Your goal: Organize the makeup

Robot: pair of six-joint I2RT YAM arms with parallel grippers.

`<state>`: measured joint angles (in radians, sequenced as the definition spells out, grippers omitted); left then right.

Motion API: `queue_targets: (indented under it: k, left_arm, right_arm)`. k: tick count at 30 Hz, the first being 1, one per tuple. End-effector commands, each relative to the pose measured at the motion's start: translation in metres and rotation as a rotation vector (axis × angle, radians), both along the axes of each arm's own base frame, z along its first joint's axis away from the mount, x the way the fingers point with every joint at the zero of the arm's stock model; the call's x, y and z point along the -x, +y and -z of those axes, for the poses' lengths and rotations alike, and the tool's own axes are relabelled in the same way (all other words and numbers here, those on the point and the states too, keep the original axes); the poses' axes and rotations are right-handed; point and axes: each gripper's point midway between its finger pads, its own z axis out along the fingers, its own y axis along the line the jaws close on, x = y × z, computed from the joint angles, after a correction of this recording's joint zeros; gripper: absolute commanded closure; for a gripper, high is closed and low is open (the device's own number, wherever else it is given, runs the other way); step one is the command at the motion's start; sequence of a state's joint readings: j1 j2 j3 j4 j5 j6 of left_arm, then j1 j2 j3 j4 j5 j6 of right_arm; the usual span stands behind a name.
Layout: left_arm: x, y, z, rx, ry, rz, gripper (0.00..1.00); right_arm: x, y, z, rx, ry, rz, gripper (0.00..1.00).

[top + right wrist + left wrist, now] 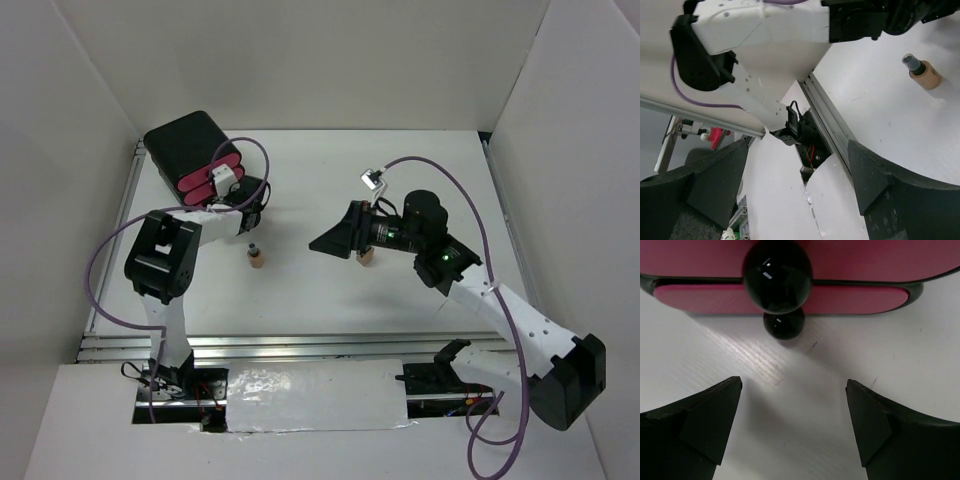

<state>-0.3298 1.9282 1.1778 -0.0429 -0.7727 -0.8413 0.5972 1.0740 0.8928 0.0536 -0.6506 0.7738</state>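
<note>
My left gripper [795, 385] is spread wide and empty, facing the pink drawer fronts [705, 297] of the black box [185, 145]. A glossy black knob [777, 275] sits dead ahead, with bare table [805, 365] between us. My right gripper [795, 150] is also spread apart, holding nothing, and points toward my left arm [765, 25]. One tan bottle [255, 260] stands upright on open table between my two arms, clear all round. A second tan bottle [366, 257] peeks from under my right wrist, its top hidden. White walls [300, 60] close off three sides, and the box fills the far left corner.
</note>
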Motion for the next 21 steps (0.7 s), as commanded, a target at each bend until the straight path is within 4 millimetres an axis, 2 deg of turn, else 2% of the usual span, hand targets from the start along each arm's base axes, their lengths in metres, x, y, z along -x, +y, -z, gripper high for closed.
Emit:
queue_targets:
  k: [1,3,4,5,6,8,14,21]
  left_arm:
    - [-0.03,0.006,-0.026,-0.02,-0.125,-0.062,0.01]
    - [-0.045,0.002,-0.033,-0.016,-0.148,-0.074,0.01]
    - [-0.045,0.002,-0.029,-0.008,-0.131,-0.102,0.01]
    - [-0.036,0.008,-0.011,-0.055,-0.041,-0.122,0.01]
    - [-0.045,0.007,-0.023,-0.05,-0.06,-0.145,0.01]
    - [-0.041,0.012,-0.018,-0.068,-0.037,-0.185,0.01]
    - [-0.049,0.02,-0.021,-0.067,-0.057,-0.215,0.04]
    - [-0.038,0.026,-0.014,-0.091,0.036,-0.25,0.04]
  right_arm:
    - [0.011,-0.009,-0.014,-0.002,-0.064,-0.002,0.11]
    - [0.013,-0.013,-0.014,0.003,-0.06,0.01,0.11]
    - [0.015,-0.014,-0.016,0.004,-0.061,0.009,0.11]
    - [0.017,-0.016,-0.02,0.001,-0.069,0.01,0.11]
    - [0.018,-0.018,-0.022,0.001,-0.071,0.011,0.11]
    - [0.02,-0.02,-0.026,0.009,-0.079,0.012,0.11]
    - [0.027,-0.023,-0.038,0.02,-0.098,0.0,0.1]
    - [0.025,-0.027,-0.043,0.035,-0.118,0.018,0.1]
